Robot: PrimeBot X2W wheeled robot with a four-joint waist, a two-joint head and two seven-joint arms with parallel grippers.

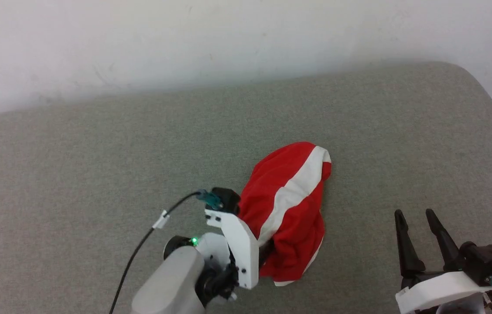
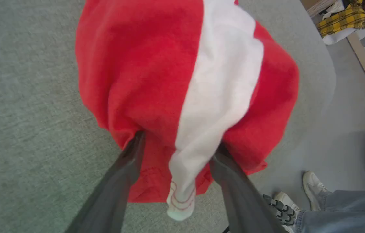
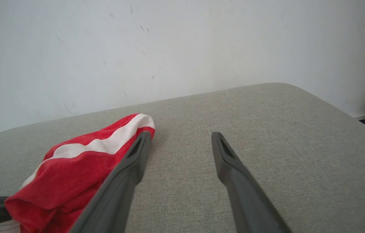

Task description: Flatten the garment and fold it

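Observation:
The garment [image 1: 289, 205] is a crumpled red heap with a broad white stripe, lying on the grey padded table [image 1: 97, 152] a little right of the middle. My left gripper [image 2: 179, 145] comes at its near end from the left. The two dark fingers [image 2: 127, 168] stand wide apart, their tips tucked under the bunched fabric [image 2: 169, 81], and a white-stitched hem hangs between them. It looks open. My right gripper [image 1: 414, 213] hovers open and empty at the lower right, apart from the garment [image 3: 82, 155].
A pale wall runs behind the table's far edge. The table's rounded right corner [image 1: 468, 78] drops to the floor. In the left wrist view a person's shoes [image 2: 312, 187] and a jeans leg [image 2: 347, 210] stand beside the table, with a yellow plaid cloth [image 2: 344, 19] farther off.

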